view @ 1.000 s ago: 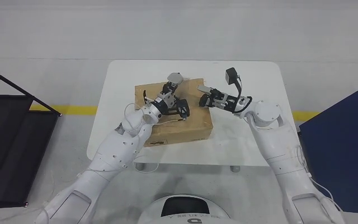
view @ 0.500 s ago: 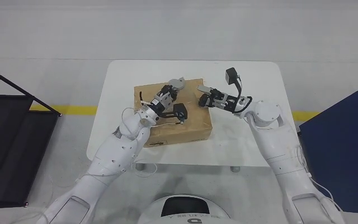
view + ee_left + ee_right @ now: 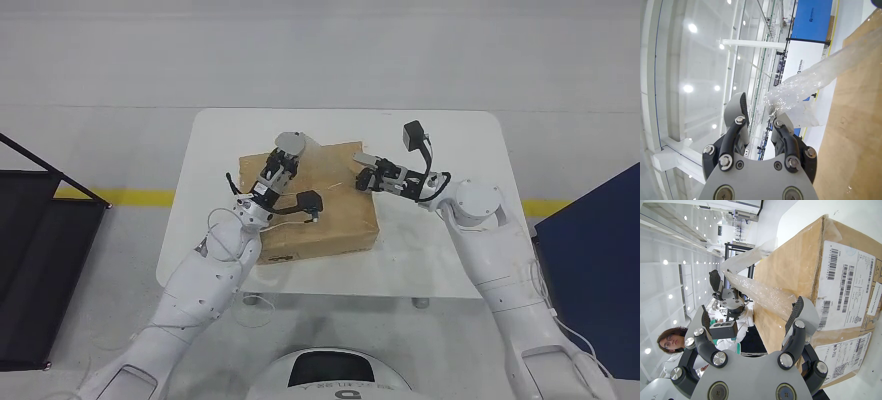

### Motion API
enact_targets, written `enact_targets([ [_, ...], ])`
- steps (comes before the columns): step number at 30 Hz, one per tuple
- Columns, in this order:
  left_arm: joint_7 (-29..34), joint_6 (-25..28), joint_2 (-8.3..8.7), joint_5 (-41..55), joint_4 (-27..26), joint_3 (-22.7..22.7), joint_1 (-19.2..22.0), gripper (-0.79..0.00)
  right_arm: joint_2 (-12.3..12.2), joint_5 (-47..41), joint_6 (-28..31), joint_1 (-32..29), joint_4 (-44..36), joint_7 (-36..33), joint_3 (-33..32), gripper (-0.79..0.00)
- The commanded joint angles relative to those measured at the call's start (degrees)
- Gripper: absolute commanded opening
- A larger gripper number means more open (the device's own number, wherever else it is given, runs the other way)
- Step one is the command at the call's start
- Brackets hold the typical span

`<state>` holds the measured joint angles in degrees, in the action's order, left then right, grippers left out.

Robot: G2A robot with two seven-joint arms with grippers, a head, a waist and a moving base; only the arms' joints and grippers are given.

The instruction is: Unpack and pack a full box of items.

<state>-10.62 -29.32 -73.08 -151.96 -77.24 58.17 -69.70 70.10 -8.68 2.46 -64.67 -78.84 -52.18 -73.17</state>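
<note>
Box [image 3: 340, 225] tape [image 3: 806, 83] sticks to one finger of my spread left gripper [image 3: 762, 106], so it may not drop free; my right gripper [image 3: 751, 306] is spread too.

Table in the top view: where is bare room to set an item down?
Bare table lies right of the box, partly under the right arm, and in the strip behind it; a narrower strip runs along its left. Crowded: the box top, with left gripper, right gripper and tape.
</note>
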Motion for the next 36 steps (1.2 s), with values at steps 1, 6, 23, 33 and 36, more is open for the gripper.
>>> enact_targets([
  [1,0.4,-0.5,0.0,-0.3,0.0,0.4,-0.3,-0.462,0.0,0.0,0.0,0.0,0.0,0.0,0.0,0.0],
  [6,1.4,-1.7,0.05,-0.6,-0.9,1.8,-1.5,-0.413,0.0,0.0,0.0,0.0,0.0,0.0,0.0,0.0],
  [23,5.1,-2.1,1.09,-3.5,-8.7,9.6,-8.8,-0.302,0.0,0.0,0.0,0.0,0.0,0.0,0.0,0.0],
  [33,11.1,2.1,1.46,-6.5,-12.8,13.5,-14.6,-0.277,0.0,0.0,0.0,0.0,0.0,0.0,0.0,0.0],
  [36,12.1,2.7,1.55,-6.4,-14.1,14.7,-16.2,-0.274,0.0,0.0,0.0,0.0,0.0,0.0,0.0,0.0],
])
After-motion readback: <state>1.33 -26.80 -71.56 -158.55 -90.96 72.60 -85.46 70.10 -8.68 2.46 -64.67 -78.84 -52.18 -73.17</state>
